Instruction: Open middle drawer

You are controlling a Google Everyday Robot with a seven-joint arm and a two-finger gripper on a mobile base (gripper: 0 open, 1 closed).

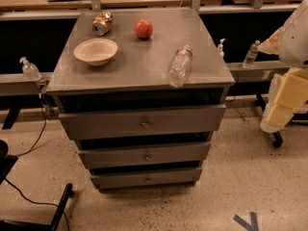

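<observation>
The grey metal cabinet (pixel 139 66) stands in the middle of the camera view with three drawers. The middle drawer (pixel 110 157) has a wide flat front and a small round knob (pixel 147 156). It sits about flush between the taller top drawer (pixel 96 124) and the narrower lowest drawer (pixel 120 180). My gripper (pixel 283 105), with cream-yellow parts below a white arm, hangs at the right edge of the view. It is well to the right of the cabinet, higher than the cabinet top, and touches nothing.
On the cabinet top lie a white bowl (pixel 96 50), a tipped can (pixel 103 23), a red ball-like fruit (pixel 143 28) and a clear bottle (pixel 179 65) on its side near the front right edge. Bottles (pixel 250 54) stand on the rail behind. A black chair base (pixel 57 211) and cables are on the floor at the left.
</observation>
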